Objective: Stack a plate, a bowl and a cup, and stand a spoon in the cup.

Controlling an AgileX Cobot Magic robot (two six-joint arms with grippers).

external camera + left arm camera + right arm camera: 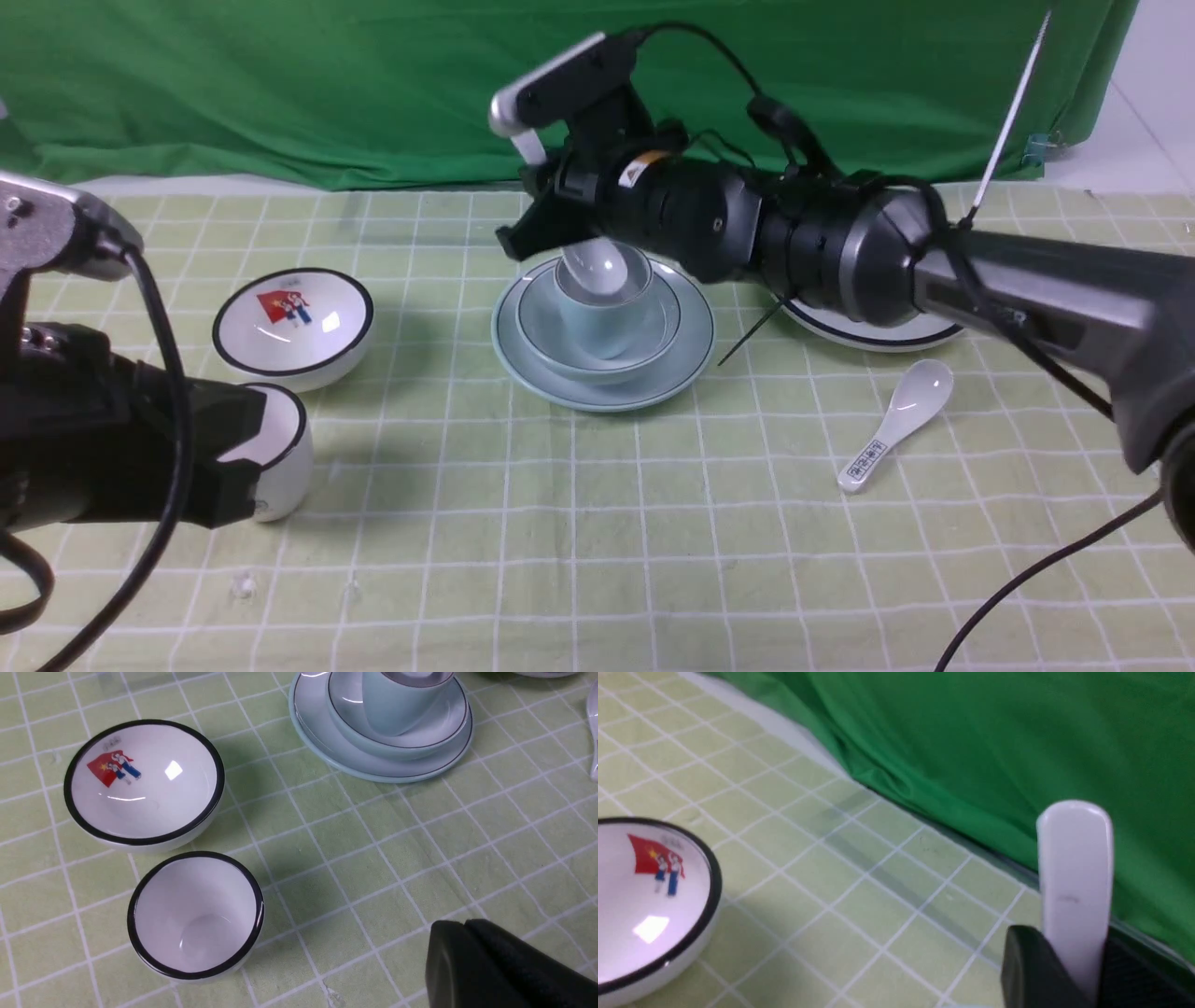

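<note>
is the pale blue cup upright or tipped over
Upright: in the front view the pale blue cup stands mouth up inside the pale blue bowl, with the plain spoon's bowl end at its mouth.

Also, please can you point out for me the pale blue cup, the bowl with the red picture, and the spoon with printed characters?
Pale blue cup (607, 322), front view, outer wall.
Bowl with red picture (145, 816), left wrist view, inner wall.
Spoon with printed characters (920, 392), front view, scoop.

Behind the glossy, smooth pale blue ceramic-looking plate (695, 359) hangs a matt, softly wrinkled green cloth curtain (308, 84).
</note>
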